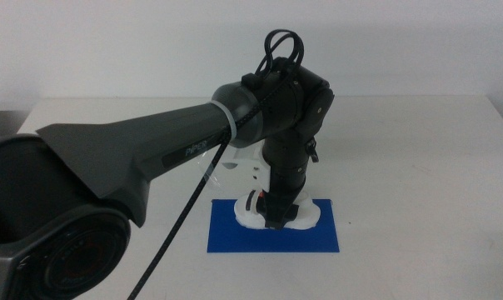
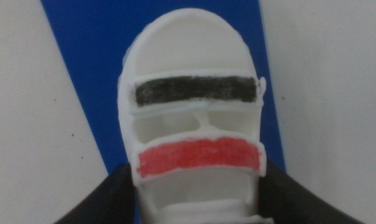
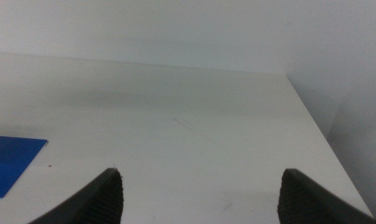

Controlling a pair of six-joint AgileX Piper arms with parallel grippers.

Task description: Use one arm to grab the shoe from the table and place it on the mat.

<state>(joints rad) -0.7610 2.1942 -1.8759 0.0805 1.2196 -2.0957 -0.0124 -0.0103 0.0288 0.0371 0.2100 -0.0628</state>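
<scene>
While over the mat [image 1: 235, 237], left fingers [image 2: 113, 196] clasp the shoe [image 2: 194, 112] — level.

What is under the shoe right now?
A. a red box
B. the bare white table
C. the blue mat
C: blue mat shows around the shoe, which the left gripper holds between its jaws; the right gripper waits open over the table.

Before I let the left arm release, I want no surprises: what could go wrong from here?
The left gripper grips the shoe by its sides over the mat; whether the sole rests on it is unclear, so release might drop or tip it. Retreating jaws could snag the straps. The right gripper waits open, away.
</scene>
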